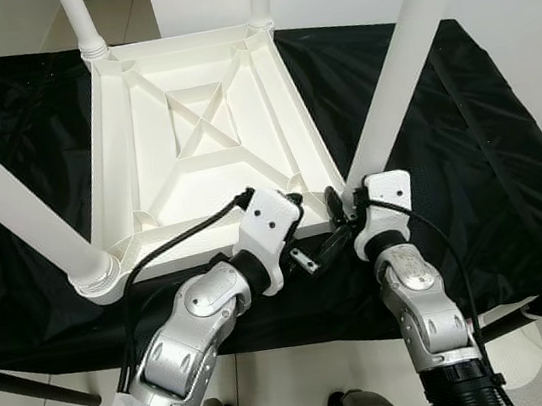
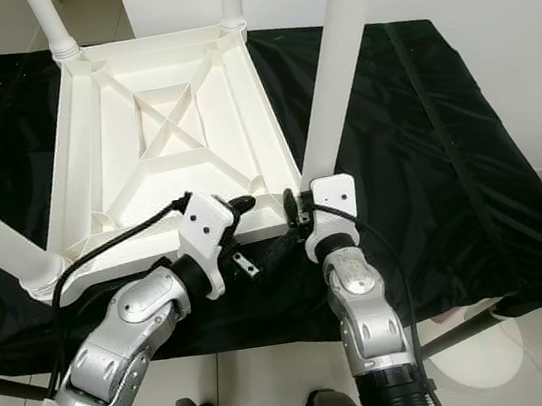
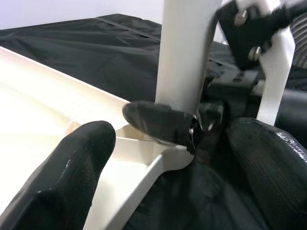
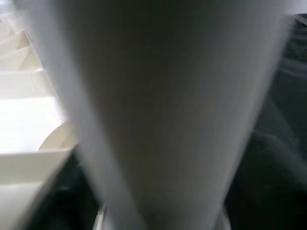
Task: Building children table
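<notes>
Table [image 1: 203, 137] upside down on black-draped worktop [image 1: 486, 153] | right end effector [image 1: 344, 207] clamps near-right leg [image 1: 403, 63] at its socket | left end effector [image 1: 294, 222] open beside that corner | I'd keep leg plumb — press straight down.

I'm looking down on a table [image 1: 510, 179] covered with a black, creased cloth [image 1: 31, 146] that hangs over its near edge. A white plastic tabletop [image 1: 204, 142] lies upside down directly on that cloth, its ribbed underside facing up toward me, with white legs [image 1: 403, 63] standing up from its corners. Pale tiled floor [image 1: 276, 384] shows below the table's near edge.
</notes>
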